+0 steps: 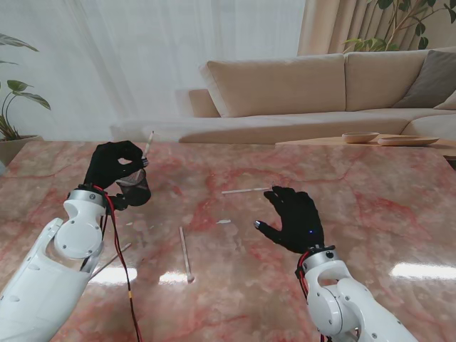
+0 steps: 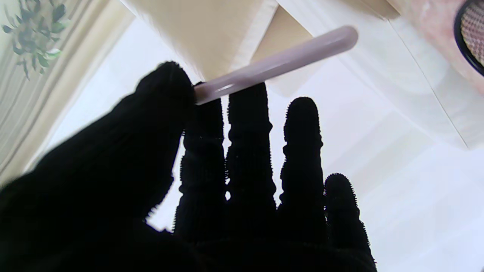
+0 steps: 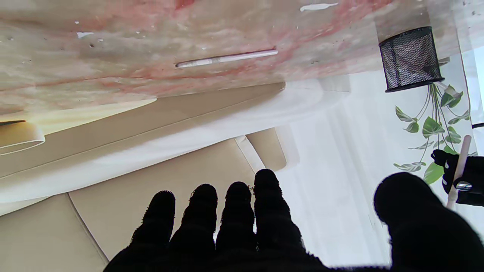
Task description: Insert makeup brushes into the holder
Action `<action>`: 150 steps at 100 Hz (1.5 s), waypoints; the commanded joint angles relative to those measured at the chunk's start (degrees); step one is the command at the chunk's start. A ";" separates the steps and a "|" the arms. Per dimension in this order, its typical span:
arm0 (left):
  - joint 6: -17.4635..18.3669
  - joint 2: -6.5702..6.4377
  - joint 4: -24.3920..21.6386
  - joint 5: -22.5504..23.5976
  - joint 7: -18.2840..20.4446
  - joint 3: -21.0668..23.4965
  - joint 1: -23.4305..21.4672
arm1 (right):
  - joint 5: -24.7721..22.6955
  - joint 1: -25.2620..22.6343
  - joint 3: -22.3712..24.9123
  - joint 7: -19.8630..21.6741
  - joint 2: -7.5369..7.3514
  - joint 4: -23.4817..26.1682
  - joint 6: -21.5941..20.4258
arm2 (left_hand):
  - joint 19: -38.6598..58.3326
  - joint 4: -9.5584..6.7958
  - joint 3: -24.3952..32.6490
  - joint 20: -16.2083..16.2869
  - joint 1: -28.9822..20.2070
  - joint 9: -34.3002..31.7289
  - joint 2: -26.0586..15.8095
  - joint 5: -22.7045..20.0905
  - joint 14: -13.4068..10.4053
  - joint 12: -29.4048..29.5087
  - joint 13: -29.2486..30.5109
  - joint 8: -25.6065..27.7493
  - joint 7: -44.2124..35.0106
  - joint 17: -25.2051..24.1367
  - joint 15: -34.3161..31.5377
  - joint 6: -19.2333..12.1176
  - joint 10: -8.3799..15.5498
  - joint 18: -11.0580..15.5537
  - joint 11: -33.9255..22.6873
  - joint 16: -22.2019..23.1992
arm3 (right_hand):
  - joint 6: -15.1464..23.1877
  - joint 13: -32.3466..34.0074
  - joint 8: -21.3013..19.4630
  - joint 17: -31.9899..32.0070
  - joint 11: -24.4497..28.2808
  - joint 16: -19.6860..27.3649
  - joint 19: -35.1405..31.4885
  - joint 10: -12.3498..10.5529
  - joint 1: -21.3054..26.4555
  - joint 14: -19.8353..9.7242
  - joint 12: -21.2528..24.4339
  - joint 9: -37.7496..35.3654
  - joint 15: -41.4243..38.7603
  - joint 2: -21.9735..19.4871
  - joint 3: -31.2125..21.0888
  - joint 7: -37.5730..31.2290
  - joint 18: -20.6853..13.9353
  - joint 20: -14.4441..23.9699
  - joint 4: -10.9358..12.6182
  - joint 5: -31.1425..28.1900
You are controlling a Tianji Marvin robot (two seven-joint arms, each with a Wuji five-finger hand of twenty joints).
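White arm shells rise from the stand view's near corners, each ending in a black knitted glove. Of the two, the left hand (image 1: 112, 165) is the busy one: its thumb and fingers are clamped on a pale makeup brush (image 1: 147, 144), whose slim handle sticks up and away past the knuckles. In the left wrist view the same handle (image 2: 278, 63) reads as a smooth, glossy, round-ended rod of pinkish lilac, pinched between thumb and forefinger. Just under that hand sits the holder (image 1: 135, 189), a small dark mesh cup with a solid rim; the right wrist view shows its woven wire wall (image 3: 410, 57) most clearly. Whether the brush's lower end has yet entered the cup cannot be told.

The step in hand looks like the insertion itself. The next move probably calls for lining the brush over the cup's mouth, lowering it and letting go without tipping the light mesh cup.

The right hand (image 1: 295, 219) hovers over the middle of the table, fingers apart and holding nothing. Three more brushes lie loose on the polished, red-veined marble table (image 1: 399, 214): one thin white brush (image 1: 246, 190) just beyond the right hand's fingertips, another (image 1: 185, 254) lying nearer to the robot, between the two arms, and a third beside the left forearm. All are slender and flat on the slick stone, so picking any up would likely need a careful fingertip pinch.
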State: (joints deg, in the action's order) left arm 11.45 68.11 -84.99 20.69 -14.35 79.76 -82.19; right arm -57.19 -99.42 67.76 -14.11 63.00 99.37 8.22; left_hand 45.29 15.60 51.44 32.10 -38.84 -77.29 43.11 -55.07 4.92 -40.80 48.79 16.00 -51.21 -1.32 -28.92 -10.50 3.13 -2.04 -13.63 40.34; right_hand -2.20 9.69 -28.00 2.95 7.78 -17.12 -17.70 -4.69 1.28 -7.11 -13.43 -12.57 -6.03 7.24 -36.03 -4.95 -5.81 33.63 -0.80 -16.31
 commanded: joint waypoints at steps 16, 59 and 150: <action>0.64 0.58 4.43 -0.70 -3.60 1.91 1.86 | -0.12 0.75 -0.60 2.61 -0.35 -1.69 0.97 | -3.27 -1.49 2.29 -1.18 -0.85 -2.35 -1.41 -1.22 -4.91 0.19 -1.65 -0.04 -4.02 -1.23 1.20 -10.82 3.60 1.99 1.38 -0.93 | 1.08 -3.19 -0.87 0.38 -1.10 0.17 1.77 0.64 -1.10 -0.78 -0.56 1.31 1.38 -0.63 1.48 1.09 -1.31 -0.94 3.31 2.13; 2.98 2.78 17.01 -5.90 -8.50 0.65 8.09 | 0.66 3.18 -2.50 4.95 -0.56 -3.92 2.45 | -6.95 -1.22 2.62 -2.24 -0.35 -1.89 -1.35 -0.88 -5.72 0.40 -3.59 0.56 -4.32 -1.34 2.42 -13.00 5.07 2.69 1.78 -1.43 | 1.52 -3.85 -1.60 0.32 -0.65 -0.27 1.85 0.69 -0.20 -0.94 -1.44 1.90 1.52 -0.27 1.67 0.86 -1.41 -0.65 3.52 1.94; 7.87 6.40 39.42 -10.74 -13.33 -4.28 18.97 | 1.96 4.53 -3.58 8.54 -0.83 -4.74 4.06 | -13.07 -0.37 4.18 0.78 0.31 -1.99 0.23 -1.74 -5.19 5.29 -7.65 0.54 -4.09 -1.63 2.63 -15.81 6.94 2.42 4.11 -1.42 | 2.20 -4.00 -2.28 0.24 -0.14 -0.90 2.13 0.67 0.47 -1.21 -2.27 1.55 2.27 0.41 0.60 0.76 -1.70 -0.30 2.99 1.22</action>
State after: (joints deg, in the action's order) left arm 18.97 74.08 -46.14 10.10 -27.27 75.76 -63.38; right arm -55.48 -94.53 64.20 -6.44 62.20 94.59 11.88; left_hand 33.97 16.18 51.49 31.69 -37.58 -77.29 44.39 -55.03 2.16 -36.61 42.37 16.03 -51.21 -1.89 -26.85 -15.29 5.98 -1.59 -10.72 39.12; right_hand -0.90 8.29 -29.54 2.91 7.76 -17.12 -17.63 -4.69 1.36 -7.11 -14.75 -12.26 -5.19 7.26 -35.43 -4.92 -5.84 33.63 0.30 -16.37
